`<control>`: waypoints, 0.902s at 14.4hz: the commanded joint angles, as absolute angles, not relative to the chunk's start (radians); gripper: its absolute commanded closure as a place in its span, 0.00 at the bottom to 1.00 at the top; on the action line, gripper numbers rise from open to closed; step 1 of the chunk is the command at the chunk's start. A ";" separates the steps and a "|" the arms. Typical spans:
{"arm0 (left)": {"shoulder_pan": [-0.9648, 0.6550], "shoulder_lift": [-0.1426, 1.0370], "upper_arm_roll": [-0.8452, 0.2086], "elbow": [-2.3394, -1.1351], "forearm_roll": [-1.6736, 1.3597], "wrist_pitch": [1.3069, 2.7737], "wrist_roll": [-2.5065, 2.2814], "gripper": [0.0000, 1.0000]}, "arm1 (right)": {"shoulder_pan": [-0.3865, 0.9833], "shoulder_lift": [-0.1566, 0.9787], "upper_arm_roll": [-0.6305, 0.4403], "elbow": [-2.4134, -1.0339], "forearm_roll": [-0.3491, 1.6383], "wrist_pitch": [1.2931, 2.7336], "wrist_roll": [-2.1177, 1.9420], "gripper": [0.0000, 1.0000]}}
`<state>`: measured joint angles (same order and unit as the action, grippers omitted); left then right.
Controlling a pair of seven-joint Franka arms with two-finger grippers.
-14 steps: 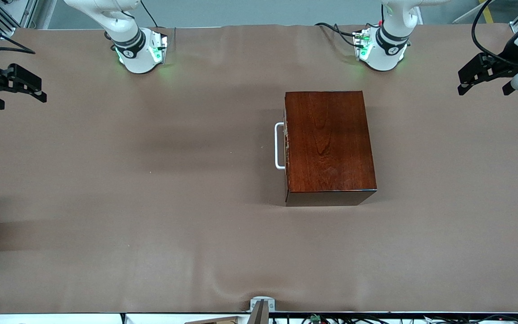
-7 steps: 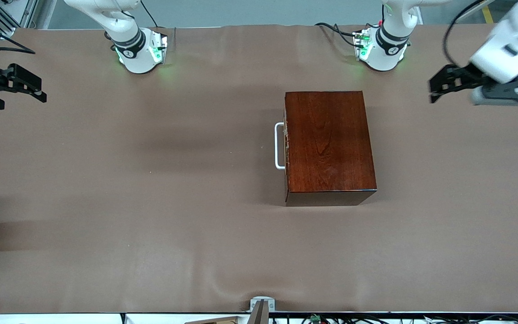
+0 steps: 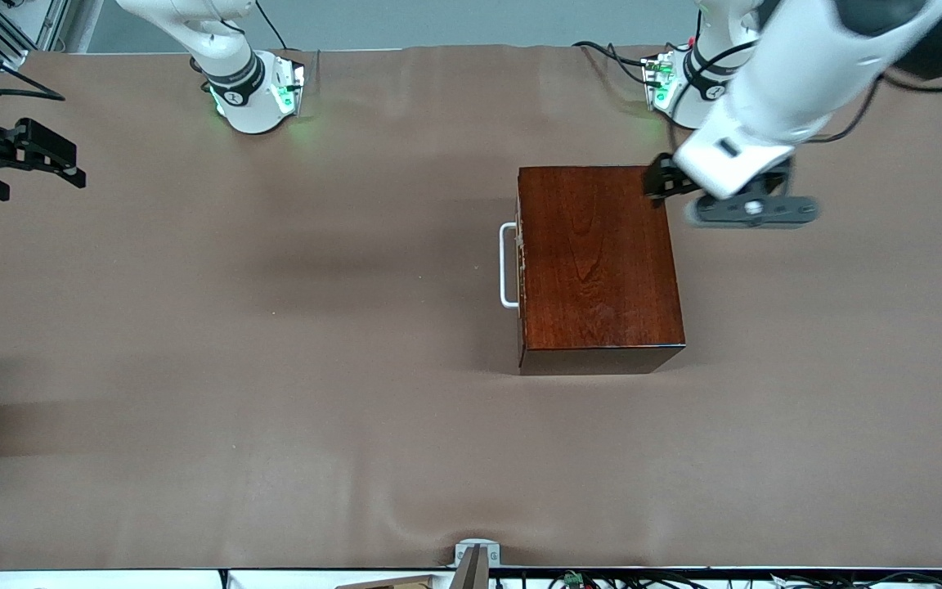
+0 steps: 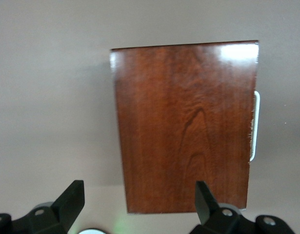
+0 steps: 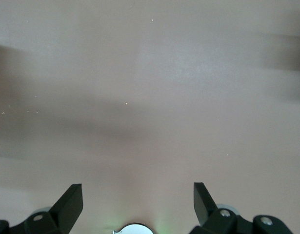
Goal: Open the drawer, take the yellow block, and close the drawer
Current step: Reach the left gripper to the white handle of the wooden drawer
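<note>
Drawer (image 3: 520, 266) shut flush in the box (image 3: 598, 262), mid-table toward the left arm's end; white handle (image 3: 507, 266) faces the right arm's end. Block not visible, presumably inside the shut drawer; contents cannot be checked. Left gripper (image 3: 657, 180) hangs over the box's corner nearest its own base, fingers (image 4: 71, 200) spread wide, holding nothing; its wrist view looks down on the lid with the handle (image 4: 256, 126) at one edge. Right gripper (image 3: 50, 159) waits over the table's edge at its own end, fingers (image 5: 71, 202) wide, empty, bare cloth below. Step in hand, as I judge: reach for the handle. To do it well: cross over the lid, drop in front of the drawer, straddle the bar at its middle, close, then pull straight along the slide so the box does not skid or twist.
</note>
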<state>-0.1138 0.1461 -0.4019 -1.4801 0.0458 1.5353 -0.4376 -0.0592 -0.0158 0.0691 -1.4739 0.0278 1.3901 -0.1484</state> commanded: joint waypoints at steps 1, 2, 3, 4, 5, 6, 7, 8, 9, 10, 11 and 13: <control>-0.205 0.227 -0.405 -1.431 0.100 1.580 -0.513 0.00 | -0.072 -0.014 0.078 -1.465 0.018 1.382 -0.163 0.00; -0.242 0.265 -0.403 -1.407 0.109 1.603 -0.587 0.00 | -0.071 -0.014 0.078 -1.465 0.018 1.381 -0.163 0.00; -0.276 0.308 -0.403 -1.370 0.127 1.612 -0.657 0.00 | -0.071 -0.014 0.078 -1.465 0.018 1.382 -0.163 0.00; -0.314 0.355 -0.399 -1.323 0.144 1.612 -0.719 0.00 | -0.071 -0.014 0.078 -1.465 0.018 1.382 -0.163 0.00; -0.354 0.398 -0.391 -1.280 0.165 1.617 -0.762 0.00 | -0.071 -0.014 0.078 -1.463 0.018 1.382 -0.163 0.00; -0.383 0.431 -0.387 -1.255 0.185 1.630 -0.790 0.00 | -0.071 -0.014 0.078 -1.463 0.018 1.382 -0.163 0.00; -0.406 0.455 -0.384 -1.247 0.196 1.659 -0.819 0.00 | -0.071 -0.014 0.077 -1.465 0.018 1.382 -0.163 0.00; -0.423 0.466 -0.380 -1.247 0.196 1.692 -0.842 0.00 | -0.071 -0.014 0.078 -1.465 0.018 1.382 -0.163 0.00; -0.445 0.486 -0.380 -1.247 0.198 1.713 -0.871 0.00 | -0.071 -0.014 0.078 -1.465 0.018 1.382 -0.163 0.00; -0.469 0.514 -0.373 -1.246 0.199 1.729 -0.903 0.00 | -0.069 -0.014 0.078 -1.465 0.018 1.382 -0.163 0.00; -0.504 0.535 -0.347 -1.241 0.204 1.753 -0.914 0.00 | -0.068 -0.014 0.078 -1.465 0.018 1.382 -0.163 0.00; -0.625 0.577 -0.241 -1.218 0.210 1.775 -0.925 0.00 | -0.066 -0.014 0.078 -1.465 0.018 1.382 -0.163 0.00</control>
<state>-0.5186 0.5173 -0.3262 -1.2871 0.1758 1.7732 -0.8987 -0.0590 -0.0157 0.0699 -1.4741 0.0278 1.3901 -0.1490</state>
